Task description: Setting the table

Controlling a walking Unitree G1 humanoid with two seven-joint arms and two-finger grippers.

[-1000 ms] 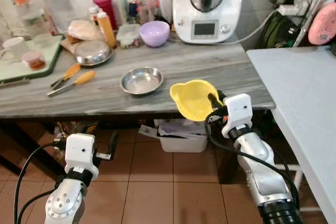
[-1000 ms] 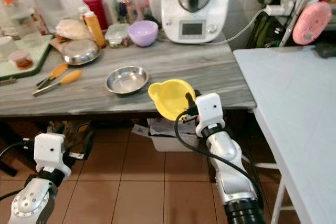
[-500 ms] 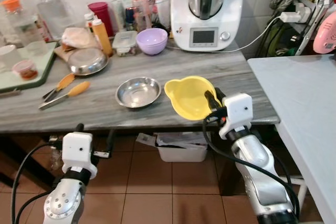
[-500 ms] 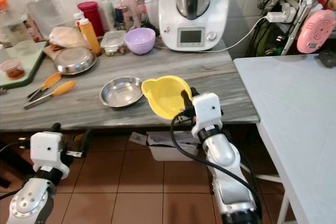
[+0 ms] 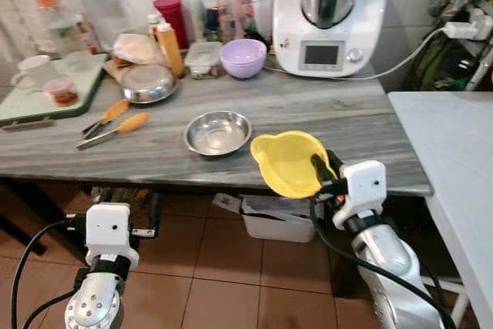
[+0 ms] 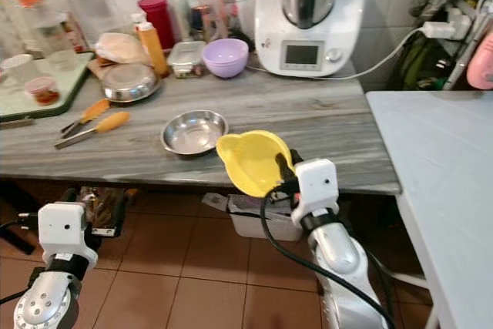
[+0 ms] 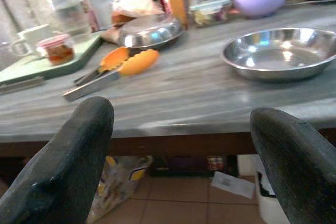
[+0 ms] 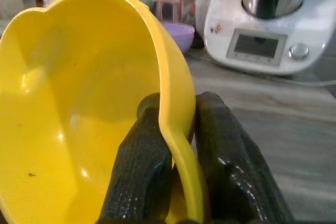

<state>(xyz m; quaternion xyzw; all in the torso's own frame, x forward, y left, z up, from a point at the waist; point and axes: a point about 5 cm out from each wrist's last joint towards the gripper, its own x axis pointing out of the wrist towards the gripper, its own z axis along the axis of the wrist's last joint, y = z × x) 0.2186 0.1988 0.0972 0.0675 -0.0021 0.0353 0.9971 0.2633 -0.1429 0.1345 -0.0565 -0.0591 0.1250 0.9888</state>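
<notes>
yellow bowl (image 5: 288,162) in r gripper (image 5: 322,172)

Bare counter (image 5: 350,117) lies between steel bowl (image 5: 218,131) and white appliance (image 5: 330,17).

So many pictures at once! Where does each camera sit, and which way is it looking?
Left and right eye views: on the head, looking forward and down at the counter; both silver arms show.
Left wrist view: on the low left arm, looking along the open left pincer at the steel bowl.
Right wrist view: on the right arm, looking along the right pincer clamping the yellow bowl.
Shared: yellow bowl, steel bowl, purple bowl.
</notes>
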